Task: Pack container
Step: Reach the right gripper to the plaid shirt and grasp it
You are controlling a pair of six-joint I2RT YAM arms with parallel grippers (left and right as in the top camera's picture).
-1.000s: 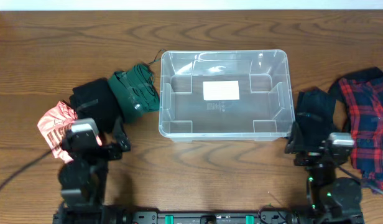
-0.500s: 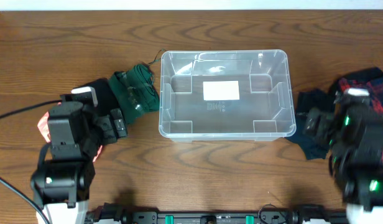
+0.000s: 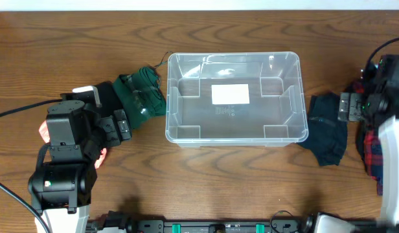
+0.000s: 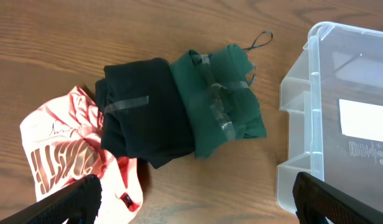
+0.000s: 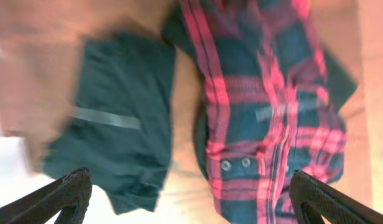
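**Both arms ready over the clothes, container waiting empty**

Overhead view: the container (image 3: 232, 57) stands in the middle of the table (image 3: 57, 39), and inside it I see only the white label on its base. My left gripper (image 3: 122, 124) hangs over the clothes on the left side with its jaws spread wide and nothing in them. My right gripper (image 3: 345, 108) is the same, above the clothes on the right. I judge that the step in hand is the first pick. To do it well, I would send one arm at a time over the container, so that they do not meet there. I count one container and two grippers.

Left wrist view: the green garment (image 4: 219, 99) lies just beside the container wall, and the black garment (image 4: 142, 109) touches its other side. The pink printed garment (image 4: 61, 155) lies partly under the black one. I would take the green one first, because it is nearest. I would pinch it across the middle of the fold, so that it stays folded when lifted. I count three garments here.

Right wrist view: the picture is blurred. The dark garment (image 5: 117, 118) lies beside the red plaid shirt (image 5: 266, 106), and they seem to touch. I would come down on the dark one, well away from the shirt edge, so as not to drag both. I count three garments here, so six in all.
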